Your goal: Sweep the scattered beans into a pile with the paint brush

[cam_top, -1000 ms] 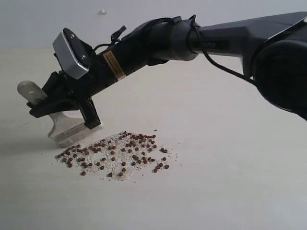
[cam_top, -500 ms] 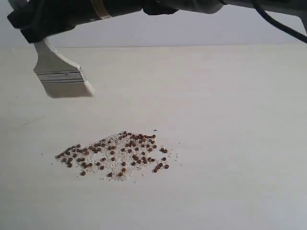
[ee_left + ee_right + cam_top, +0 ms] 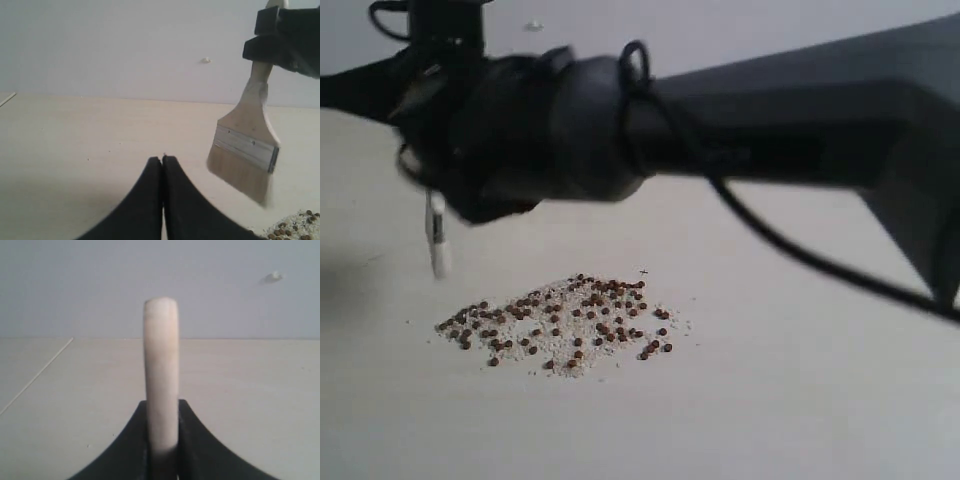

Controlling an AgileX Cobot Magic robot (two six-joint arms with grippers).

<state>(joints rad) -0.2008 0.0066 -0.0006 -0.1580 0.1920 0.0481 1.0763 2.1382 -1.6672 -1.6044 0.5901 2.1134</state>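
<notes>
Right tool clenched on the paint brush, bristles down and clear of the counter, off the left end of the beans, whose loose patch runs crosswise in the exterior view.

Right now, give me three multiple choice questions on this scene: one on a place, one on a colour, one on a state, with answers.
1. Where is the paint brush relative to the beans?
A. Lying on them.
B. Held beside them, apart.
C. Buried under them.
2. What colour are the beans?
A. Green.
B. Yellow.
C. Reddish-brown.
3. How is the left gripper?
A. Shut, empty.
B. Wide open.
C. Shut on the brush.
Answers:
1 B, the right gripper clamps its handle, left of the spread in the exterior view.
2 C, the pellets look red-brown.
3 A, its fingertips meet with nothing between.
</notes>
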